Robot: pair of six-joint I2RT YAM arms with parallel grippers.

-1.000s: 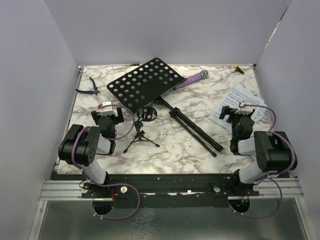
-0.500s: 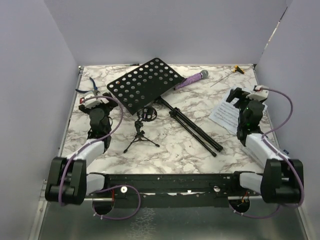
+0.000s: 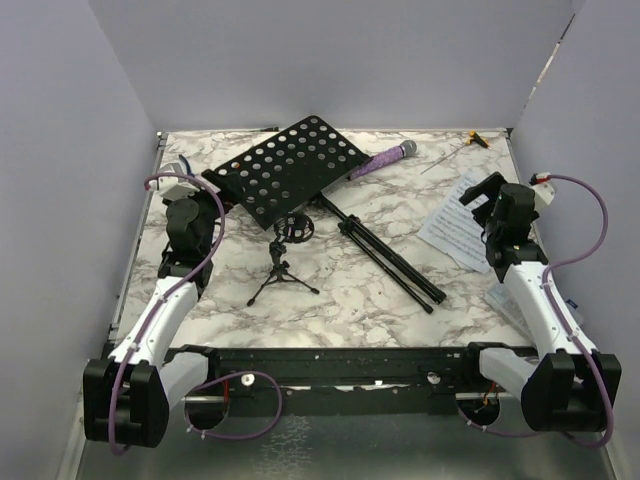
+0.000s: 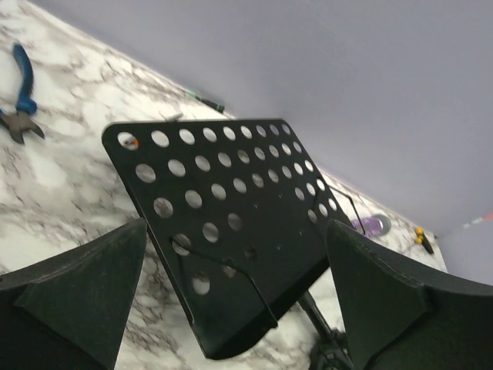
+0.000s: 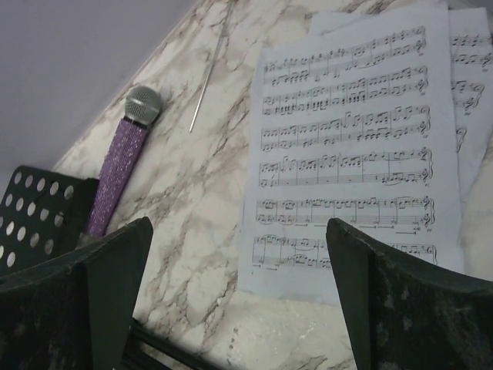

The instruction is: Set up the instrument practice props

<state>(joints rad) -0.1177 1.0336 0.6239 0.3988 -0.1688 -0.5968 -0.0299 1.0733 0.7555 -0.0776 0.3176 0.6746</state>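
Your marble table (image 3: 340, 290) carries everything. The biggest prop on it is the tall black music stand (image 3: 290, 170), and it is lying down. Its hole-perforated desk sits tilted toward the back left, and its folded legs run out toward the near right.

Your left gripper (image 4: 235, 231) hovers over the left side of the table, facing the desk's left corner. Its jaws are spread wide with nothing between them. Your right gripper (image 5: 239, 227) hangs over the right side, above the pages. It is spread just as wide and also holds nothing.

The white sheet-music pages (image 3: 455, 225) lie flat near the right edge, overlapping one another. Their printed staves are plain in the right wrist view.

The small black mic stand (image 3: 283, 262) is upright on its tripod near the middle of the table. It stands just in front of the desk's near edge, and its clip ring is close to that edge.

The purple glitter microphone (image 3: 383, 160) lies on the marble at the back. Its handle end touches the desk's right side, and its grey head points toward the back right.

The blue-handled pliers (image 4: 19, 92) lie at the far left; you see them in the left wrist view, while your left arm hides most of them from above.

A thin rod (image 3: 445, 158) rests at the back right, between the microphone and the pages.
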